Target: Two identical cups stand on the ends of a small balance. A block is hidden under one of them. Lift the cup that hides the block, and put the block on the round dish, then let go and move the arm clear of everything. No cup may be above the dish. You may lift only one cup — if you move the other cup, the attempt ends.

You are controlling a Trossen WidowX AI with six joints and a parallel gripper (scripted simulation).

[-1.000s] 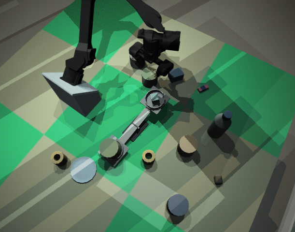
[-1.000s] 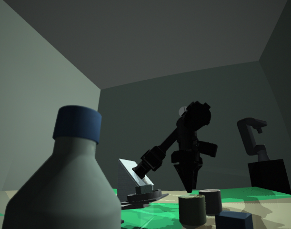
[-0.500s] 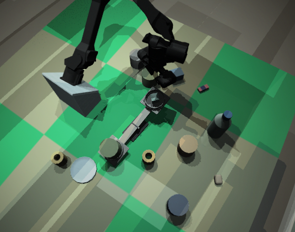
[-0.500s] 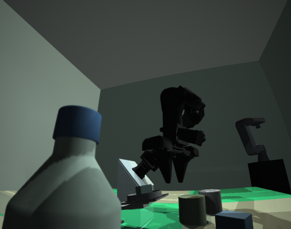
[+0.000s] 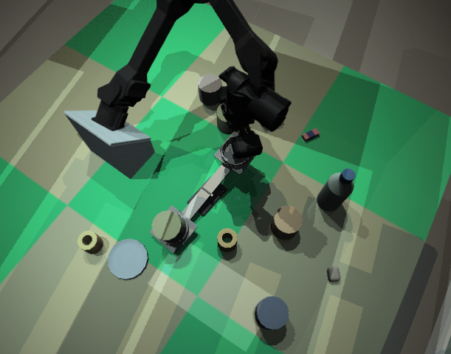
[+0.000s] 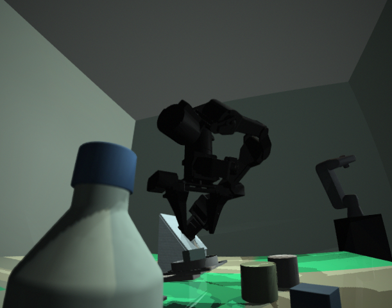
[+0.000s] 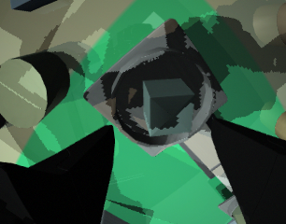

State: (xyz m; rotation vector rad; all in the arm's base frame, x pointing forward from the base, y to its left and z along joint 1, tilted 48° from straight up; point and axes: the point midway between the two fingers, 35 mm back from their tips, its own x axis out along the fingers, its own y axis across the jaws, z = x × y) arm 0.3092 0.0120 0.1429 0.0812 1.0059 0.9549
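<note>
The block (image 6: 193, 254) (image 7: 168, 100) sits uncovered in the ring on the far end of the balance (image 5: 218, 177) (image 7: 206, 151); the arm hides it in the top view. My gripper (image 6: 199, 231) (image 7: 164, 130) is open and empty, pointing down a little above the block. A pale green cup (image 5: 222, 121) (image 6: 258, 283) (image 7: 21, 93) stands off the balance, beside that end. The other pale green cup (image 5: 166, 225) stands on the balance's near end. The round dish (image 5: 127, 259) is pale blue, bears nothing, and lies left of that cup.
A grey cylinder (image 5: 209, 89) (image 6: 287, 271) stands behind the uncovering cup. A blue box (image 6: 315, 294) (image 7: 31, 4) is near it. A bottle (image 5: 334, 190) (image 6: 102, 239), tan cylinder (image 5: 287, 220) and blue cylinder (image 5: 272, 313) stand right. Yellow rings (image 5: 97, 243) (image 5: 227, 247) flank dish and cup.
</note>
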